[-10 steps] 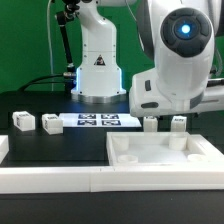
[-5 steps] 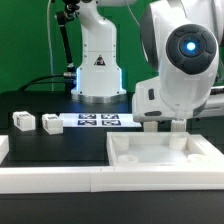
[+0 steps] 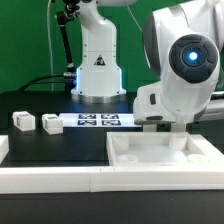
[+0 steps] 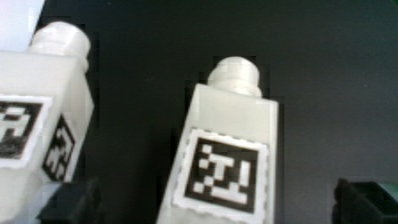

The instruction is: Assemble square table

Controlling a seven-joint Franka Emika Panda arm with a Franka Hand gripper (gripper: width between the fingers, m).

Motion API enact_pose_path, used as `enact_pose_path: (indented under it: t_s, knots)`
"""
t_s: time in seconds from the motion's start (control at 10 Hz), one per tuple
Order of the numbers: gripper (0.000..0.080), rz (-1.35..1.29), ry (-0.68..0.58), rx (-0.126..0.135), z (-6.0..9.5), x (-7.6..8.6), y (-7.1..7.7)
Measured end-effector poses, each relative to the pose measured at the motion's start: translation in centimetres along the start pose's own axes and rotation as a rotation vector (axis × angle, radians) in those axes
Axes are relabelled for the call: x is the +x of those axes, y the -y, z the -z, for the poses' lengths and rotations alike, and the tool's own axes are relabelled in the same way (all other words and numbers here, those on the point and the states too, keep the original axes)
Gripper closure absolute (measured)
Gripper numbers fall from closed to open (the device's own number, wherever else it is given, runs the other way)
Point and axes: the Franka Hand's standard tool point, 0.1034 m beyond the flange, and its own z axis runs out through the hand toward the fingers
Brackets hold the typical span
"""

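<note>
pincer (image 4: 214, 205) spread wide astride a tagged table leg (image 4: 231, 140); second leg (image 4: 50, 100) beside; two leg blocks (image 3: 22, 121) (image 3: 50, 123) at nine o'clock of the marker board (image 3: 95, 121).

leg blocks (image 4: 228, 120): smooth white plastic | slab (image 3: 160, 162): matt white plastic | work surface (image 3: 60, 140): matt black

A: How does the arm (image 3: 180, 85) look?
B: Its shells are white, smooth and rounded. One joint carries a dark round cap (image 3: 190, 55) with a blue light in its middle.
A: And the base (image 3: 97, 65)?
B: White too, with a black triangle mark and glowing blue strips on its two sides. Black cables (image 3: 57, 45) run beside it. The gripper (image 4: 214, 198) has dark fingers (image 4: 68, 202).
</note>
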Motion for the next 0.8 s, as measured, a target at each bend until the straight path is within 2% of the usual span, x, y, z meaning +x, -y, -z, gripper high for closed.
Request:
enact_pose_path:
  t_s: [0.2,0.5,0.6,0.7,0.8]
  knots:
    - [0.015,-0.006,-0.004,-0.011,-0.53,0.01,0.37]
    - [0.0177,-0.001,-0.013,-0.013,-0.58,0.22,0.5]
    - [0.0362,-0.001,-0.013,-0.013,-0.6,0.25,0.49]
    - [0.0513,-0.001,-0.013,-0.013,-0.62,0.26,0.49]
    - [0.0512,-0.001,-0.013,-0.013,-0.63,0.26,0.5]
